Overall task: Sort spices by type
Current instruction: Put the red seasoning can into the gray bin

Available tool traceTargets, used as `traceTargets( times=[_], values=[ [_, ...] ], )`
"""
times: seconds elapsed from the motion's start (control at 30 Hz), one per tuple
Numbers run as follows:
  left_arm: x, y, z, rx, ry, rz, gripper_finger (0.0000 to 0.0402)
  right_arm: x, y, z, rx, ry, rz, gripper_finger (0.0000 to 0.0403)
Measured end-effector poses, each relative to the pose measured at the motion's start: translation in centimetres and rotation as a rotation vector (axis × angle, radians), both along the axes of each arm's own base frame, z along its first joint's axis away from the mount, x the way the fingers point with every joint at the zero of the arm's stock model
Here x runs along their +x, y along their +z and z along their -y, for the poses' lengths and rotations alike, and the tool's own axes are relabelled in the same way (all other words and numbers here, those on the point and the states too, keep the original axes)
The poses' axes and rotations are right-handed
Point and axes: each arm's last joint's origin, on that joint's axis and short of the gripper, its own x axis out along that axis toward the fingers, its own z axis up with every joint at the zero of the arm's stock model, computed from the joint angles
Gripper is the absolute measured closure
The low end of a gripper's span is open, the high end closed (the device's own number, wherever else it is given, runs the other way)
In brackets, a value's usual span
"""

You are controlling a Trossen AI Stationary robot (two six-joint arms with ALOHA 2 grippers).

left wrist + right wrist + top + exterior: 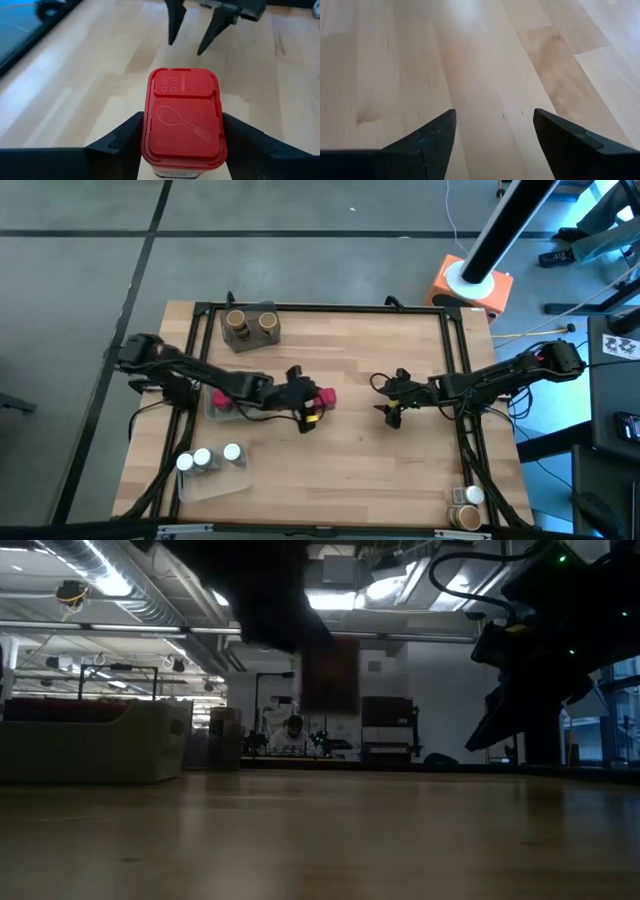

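My left gripper [312, 400] is shut on a pink-red boxy packet [324, 396] above the table's middle. In the low view this packet [330, 675] hangs clear of the wood. A second pink-red packet [222, 401] sits in a grey tray at the left. Two tan-topped jars [251, 323] stand in a grey tray near the far edge. White-capped jars [208, 458] stand in a clear tray at the near left. More jars [466, 507] stand at the near right corner. My right gripper [392, 401] is open over bare wood, right of the held packet. My left gripper pinches the packet between its two fingers [119, 146], one on each side wall just below the red lid [183, 116]. The fingers come slanting down from the table's left. The packet is upright and lifted clear of the table, its spoon-embossed lid facing up.
A black frame [320, 308] runs along the table's edges. Bare wood [485, 60] lies under my right gripper [495, 131] and across the middle and near part of the table. An orange base with a dark pole [472, 283] stands beyond the far right corner.
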Motion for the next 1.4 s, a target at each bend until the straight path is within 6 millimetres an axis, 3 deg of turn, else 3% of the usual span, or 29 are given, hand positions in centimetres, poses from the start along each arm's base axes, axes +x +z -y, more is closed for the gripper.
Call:
traceTargets(
  times=[0.37,0.67,0.93,1.4],
  values=[
    [-7.9,5.7,1.1,-0.150,0.155,-0.011,0.0192,0.3,0.4,0.1,-0.035,-0.011,0.048,0.0136],
    [-13.5,6.1,-0.1,-0.283,0.396,-0.173,0.0191,0.4,0.4,0.1,-0.040,-0.016,0.056,0.0136],
    [-14.3,5.1,-0.4,-0.319,0.569,-0.254,0.0190,0.5,0.6,0.1,-0.036,-0.017,0.079,0.0136],
    [-11.4,2.1,-0.2,-0.336,0.759,-0.281,0.0190,0.6,0.7,0.0,-0.037,-0.014,0.094,0.0136]
  ],
)
